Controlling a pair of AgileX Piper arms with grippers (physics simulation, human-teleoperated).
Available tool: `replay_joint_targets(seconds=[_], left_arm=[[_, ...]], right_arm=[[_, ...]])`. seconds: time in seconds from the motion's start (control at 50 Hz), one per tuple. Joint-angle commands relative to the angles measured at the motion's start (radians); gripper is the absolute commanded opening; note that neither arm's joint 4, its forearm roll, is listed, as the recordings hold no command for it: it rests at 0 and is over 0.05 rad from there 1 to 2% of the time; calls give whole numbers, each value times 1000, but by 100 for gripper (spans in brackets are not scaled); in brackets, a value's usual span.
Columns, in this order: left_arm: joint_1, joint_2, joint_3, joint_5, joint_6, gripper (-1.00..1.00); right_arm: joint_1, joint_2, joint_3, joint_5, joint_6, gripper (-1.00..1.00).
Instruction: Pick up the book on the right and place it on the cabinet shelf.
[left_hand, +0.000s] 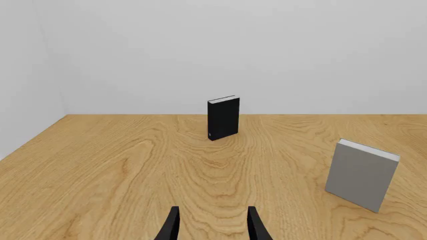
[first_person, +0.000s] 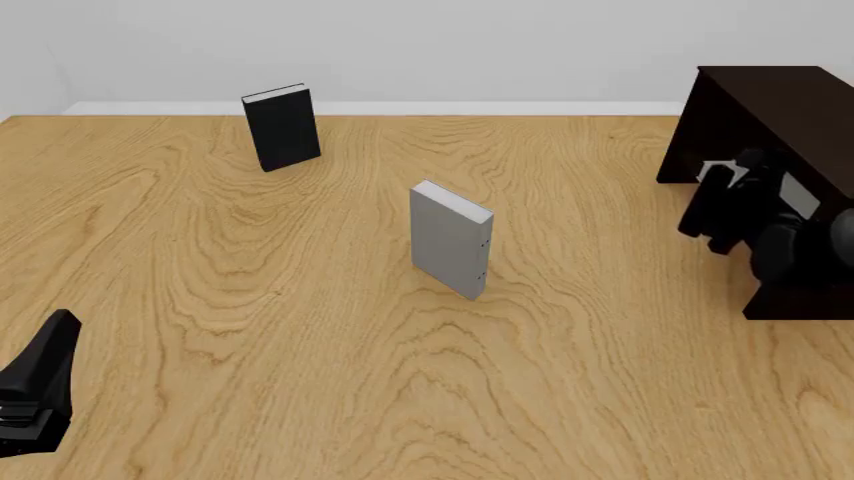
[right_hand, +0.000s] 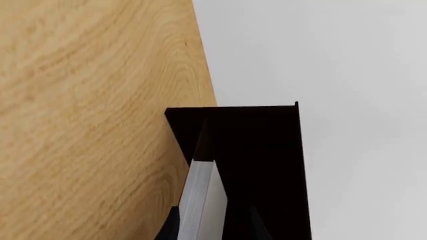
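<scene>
The left gripper (first_person: 40, 385) idles well away from the cabinet (first_person: 774, 120), fingers parted around nothing, out of the way. A black book (first_person: 282, 127) and a stockier grey book (first_person: 451, 239) stand upright on the table (first_person: 267, 300), also well clear of the cabinet. The right gripper (first_person: 721, 205) sits at the cabinet's open front, clamped on the book (right_hand: 200, 200), turned, I'd guess, so it slides edge-first onto the shelf (right_hand: 260, 150).

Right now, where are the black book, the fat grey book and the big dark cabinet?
black book (first_person: 282, 128), front view, front cover.
thicker grey book (first_person: 442, 247), front view, broad cover.
cabinet (first_person: 781, 105), front view, top board.
</scene>
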Motion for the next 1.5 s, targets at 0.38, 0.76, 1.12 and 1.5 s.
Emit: replay_joint_targets(seconds=[0.38,0.76,1.12,1.5], left_arm=[[0,0,0,0,0,100],[0,0,0,0,0,100],[0,0,0,0,0,100],[0,0,0,0,0,100]], right_arm=[[87,-17,-83,33,2,100],[136,-70,-80,61,22,100],[205,-197,-51,219,186,100],[247,-327,-36,360,299,100]])
